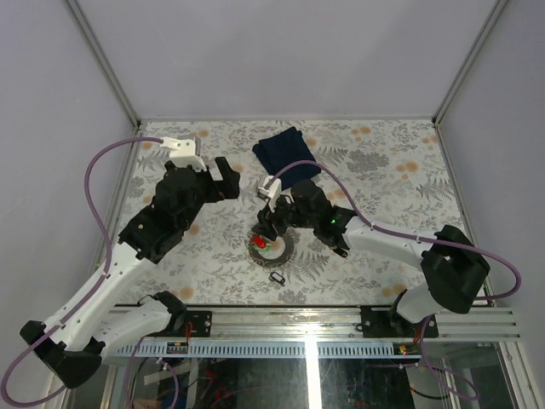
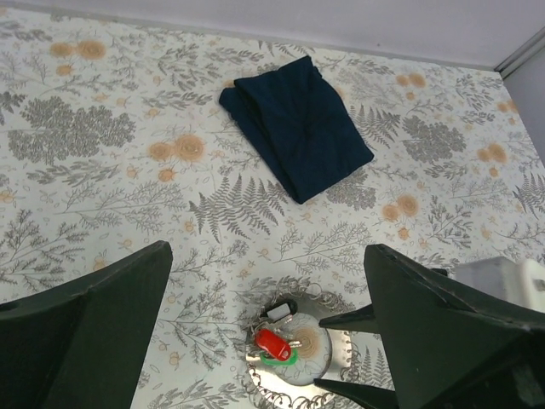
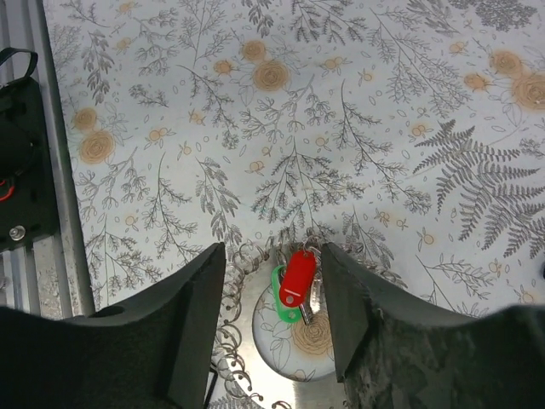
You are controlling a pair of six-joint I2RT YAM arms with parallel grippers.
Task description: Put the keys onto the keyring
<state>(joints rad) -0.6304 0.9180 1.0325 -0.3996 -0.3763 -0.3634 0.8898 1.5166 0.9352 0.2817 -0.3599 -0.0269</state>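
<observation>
The keyring (image 3: 255, 358) is a silvery loop with a curly wire edge, lying on the flowered cloth; it also shows in the top view (image 1: 283, 249) and the left wrist view (image 2: 336, 358). A red key (image 3: 298, 274) lies over a green key (image 3: 278, 300) at its rim, and both show in the left wrist view as the red key (image 2: 272, 343) and the green key (image 2: 277, 359). A black-headed piece with a white label (image 2: 283, 310) lies beside them. Another black key (image 1: 277, 278) lies apart, nearer the front. My right gripper (image 3: 274, 256) is open, its jaws raised above the red and green keys. My left gripper (image 2: 268, 251) is wide open and empty, raised to the left (image 1: 232, 181).
A dark blue folded cloth (image 1: 288, 153) lies at the back of the table, also in the left wrist view (image 2: 294, 123). The metal rail (image 1: 315, 324) runs along the near edge. Grey walls close in the table on three sides.
</observation>
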